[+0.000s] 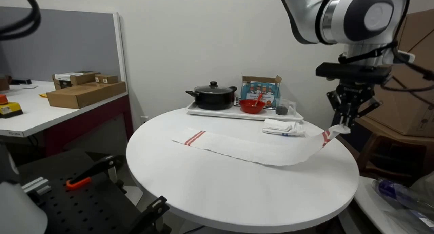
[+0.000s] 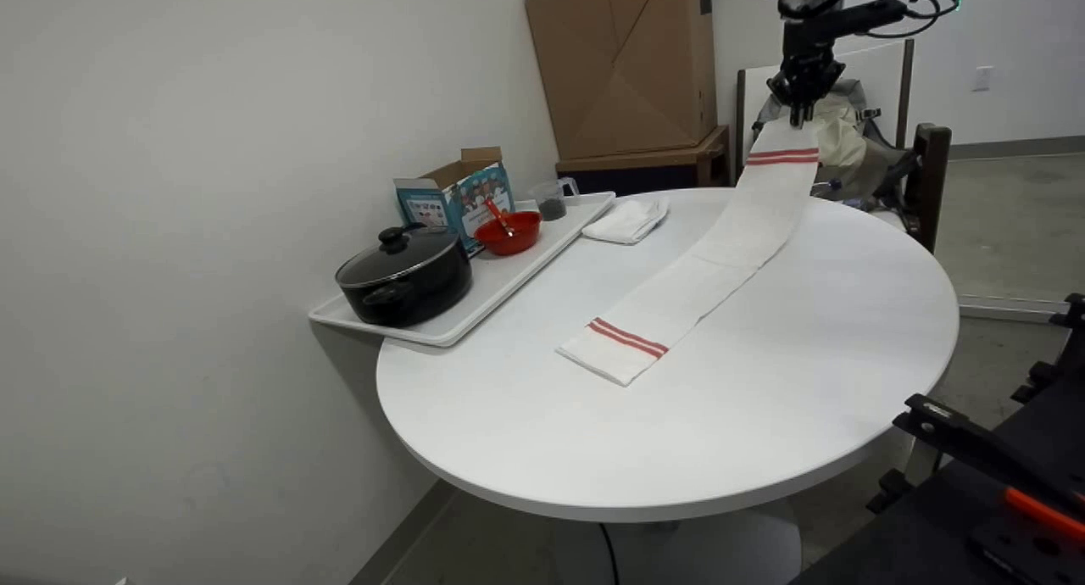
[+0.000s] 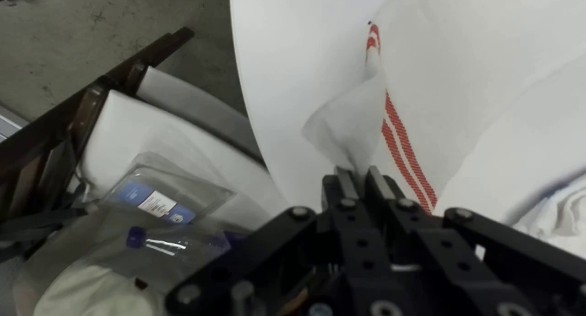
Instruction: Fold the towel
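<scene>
A long white towel with red double stripes near each end shows in both exterior views [image 1: 251, 150] [image 2: 736, 239]. Its far part lies flat on the white round table [image 1: 217, 196]; the end by my gripper is lifted and curves up off the tabletop. My gripper [image 1: 345, 121] is shut on that lifted end, above the table's edge; it also shows in an exterior view [image 2: 800, 119]. In the wrist view the fingertips [image 3: 357, 175] pinch a bunched fold of the towel [image 3: 451, 73], with red stripes just beyond. The cloth between the fingers is mostly hidden.
A folded white cloth [image 1: 283, 127] lies near a white tray [image 1: 223, 114]. The tray holds a black pot [image 1: 213, 97], a red bowl [image 1: 251, 106], a box [image 1: 260, 90] and a clear cup [image 1: 282, 108]. A chair with bagged items [image 3: 174, 201] stands beside the table.
</scene>
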Available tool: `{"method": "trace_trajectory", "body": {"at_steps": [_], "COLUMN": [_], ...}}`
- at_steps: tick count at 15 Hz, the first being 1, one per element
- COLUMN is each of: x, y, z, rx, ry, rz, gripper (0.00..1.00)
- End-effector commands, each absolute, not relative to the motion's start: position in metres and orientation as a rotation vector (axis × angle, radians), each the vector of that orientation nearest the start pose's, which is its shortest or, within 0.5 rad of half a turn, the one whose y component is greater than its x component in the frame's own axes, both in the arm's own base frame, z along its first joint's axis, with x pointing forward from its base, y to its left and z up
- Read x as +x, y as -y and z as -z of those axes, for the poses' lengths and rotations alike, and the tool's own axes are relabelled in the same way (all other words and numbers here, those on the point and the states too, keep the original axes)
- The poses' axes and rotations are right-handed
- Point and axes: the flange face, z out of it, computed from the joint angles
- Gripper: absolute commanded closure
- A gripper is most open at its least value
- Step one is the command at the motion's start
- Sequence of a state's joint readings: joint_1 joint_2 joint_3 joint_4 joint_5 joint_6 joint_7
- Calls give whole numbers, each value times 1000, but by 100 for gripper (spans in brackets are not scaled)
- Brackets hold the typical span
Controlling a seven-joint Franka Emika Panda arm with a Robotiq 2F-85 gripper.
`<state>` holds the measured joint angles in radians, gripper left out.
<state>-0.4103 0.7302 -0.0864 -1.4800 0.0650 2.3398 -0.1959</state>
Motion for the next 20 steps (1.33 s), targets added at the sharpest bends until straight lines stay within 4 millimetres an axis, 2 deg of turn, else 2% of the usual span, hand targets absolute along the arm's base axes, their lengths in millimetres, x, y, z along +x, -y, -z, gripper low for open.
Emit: {"method": "trace_trajectory", "body": {"at_steps": [1, 3, 5, 11, 15, 18, 20], "x": [631, 630, 629, 612, 581, 553, 535], "y": [330, 311, 277, 129, 37, -9, -29], "z": [-307, -325, -334, -337, -347, -351, -350], "rx": [-3134, -3141, -3147, -3122, -3120, -3115, -3118], "ry": [-562, -524, -447, -290, -157, -65, -2], "rz": [269, 303, 318, 306, 368, 359, 336], "gripper": [90, 91, 91, 91, 91, 91, 91]}}
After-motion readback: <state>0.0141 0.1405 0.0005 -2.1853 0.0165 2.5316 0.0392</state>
